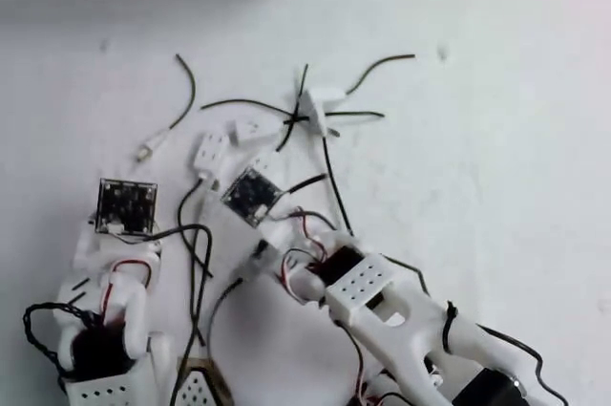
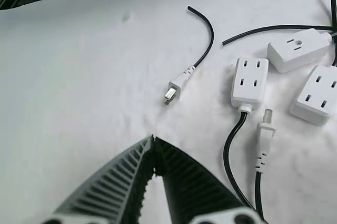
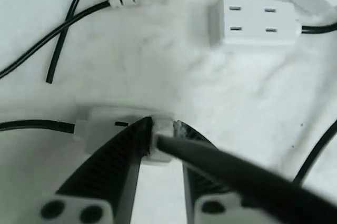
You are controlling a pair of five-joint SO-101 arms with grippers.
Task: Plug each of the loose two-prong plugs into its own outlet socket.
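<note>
We see the white worktop (image 1: 496,91). Left pincer (image 2: 154,147) is pinched closed and holds nothing, low over the worktop. Right pincer (image 3: 160,134) is narrow, nipping a corded white plug (image 3: 100,126). A four-slot socket (image 2: 249,80) lies near a loose plug (image 2: 174,89).

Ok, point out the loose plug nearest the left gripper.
The white two-prong plug on the short black cord, just ahead of the left gripper. The other plug lies farther off, beside the corded outlet block.
</note>
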